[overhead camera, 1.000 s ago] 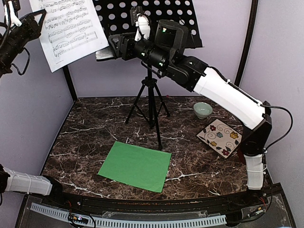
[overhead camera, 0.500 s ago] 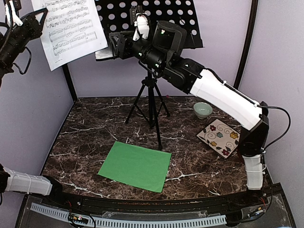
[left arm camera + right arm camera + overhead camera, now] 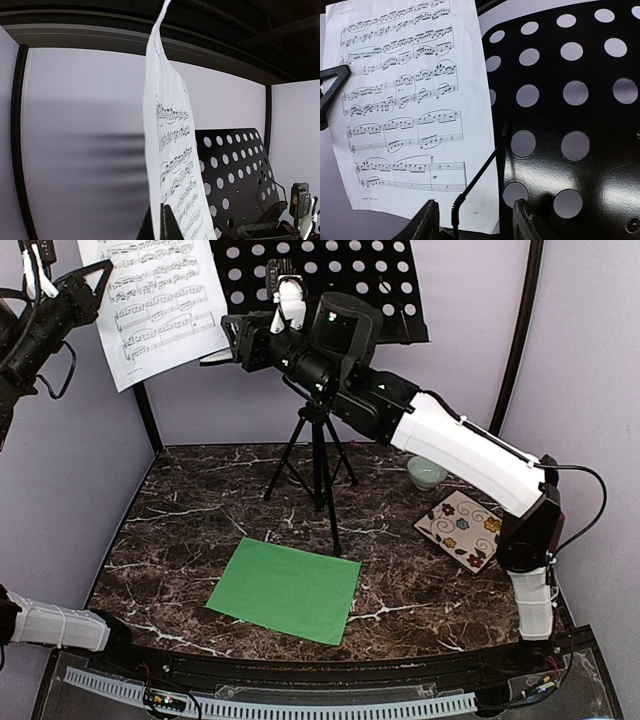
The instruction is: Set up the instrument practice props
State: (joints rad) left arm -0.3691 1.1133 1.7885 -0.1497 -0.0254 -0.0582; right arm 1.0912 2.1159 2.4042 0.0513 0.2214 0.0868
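Note:
The black perforated music stand (image 3: 330,275) rises on tripod legs (image 3: 318,455) at the back of the table. High at the stand's left, my left gripper (image 3: 88,282) is shut on the white music sheet (image 3: 165,300), pinching its edge (image 3: 172,150) between the fingertips (image 3: 168,222). My right gripper (image 3: 232,338) reaches to the stand's lower left corner and is open. Its fingers (image 3: 426,222) straddle the thin wire page holder (image 3: 477,177) without touching it, with the white sheet (image 3: 405,100) behind and the stand's plate (image 3: 570,115) to the right. A plain green sheet (image 3: 285,590) lies flat on the table.
A square floral plate (image 3: 462,530) and a small pale-green bowl (image 3: 427,472) sit at the right of the dark marble table (image 3: 180,510). Purple walls with black corner posts (image 3: 520,330) close in the sides and back.
The left gripper has carried the white sheet a little right, closer to the stand. The right arm has shifted slightly left along the stand's lower edge.

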